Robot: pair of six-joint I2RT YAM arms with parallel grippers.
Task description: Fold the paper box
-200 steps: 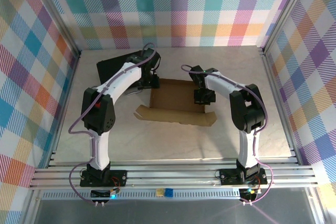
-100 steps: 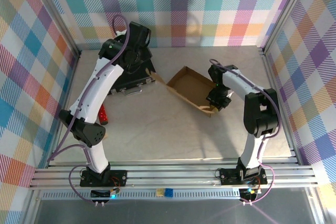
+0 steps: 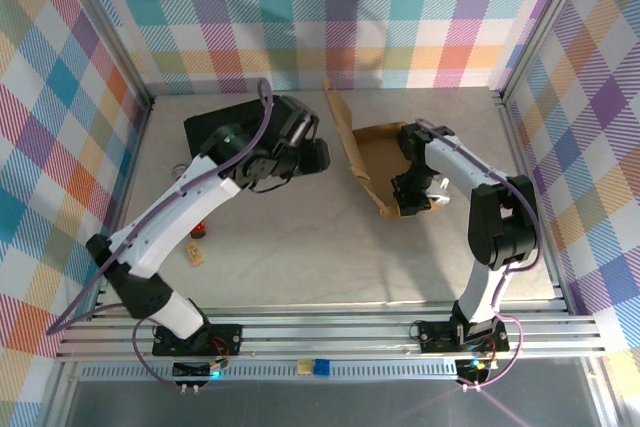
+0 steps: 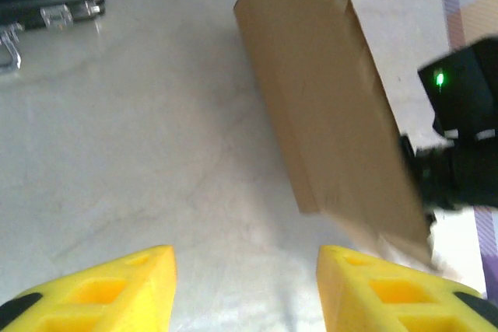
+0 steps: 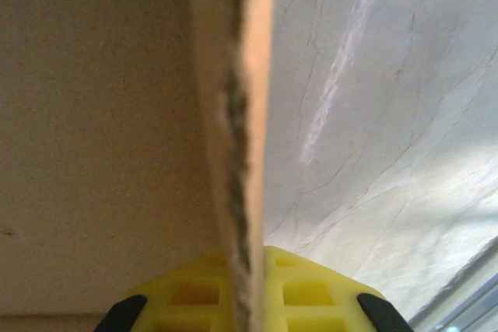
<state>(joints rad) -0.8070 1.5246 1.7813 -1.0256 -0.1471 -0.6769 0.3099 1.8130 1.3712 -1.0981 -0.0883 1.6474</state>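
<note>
The paper box [image 3: 378, 152] is a brown cardboard tray tipped up on edge at the back right of the table, with one long flap [image 3: 341, 119] rising at its left. My right gripper [image 3: 413, 193] is shut on the box's near wall. In the right wrist view the cardboard edge [image 5: 243, 145] runs straight down between the yellow fingers [image 5: 311, 289]. My left gripper [image 3: 318, 157] hovers open just left of the box and touches nothing. In its wrist view the box's outer face [image 4: 334, 114] lies ahead and to the right of the spread fingers [image 4: 366, 285].
A black case [image 3: 213, 125] with metal latches [image 4: 58, 15] lies at the back left, partly under the left arm. A small red object [image 3: 200, 225] and a small tan piece [image 3: 195, 255] lie near the left wall. Patterned walls enclose the table on three sides.
The left arm swung from over the black case toward the box. The right gripper turned the box and tipped it steeper, with its flap now standing up.
</note>
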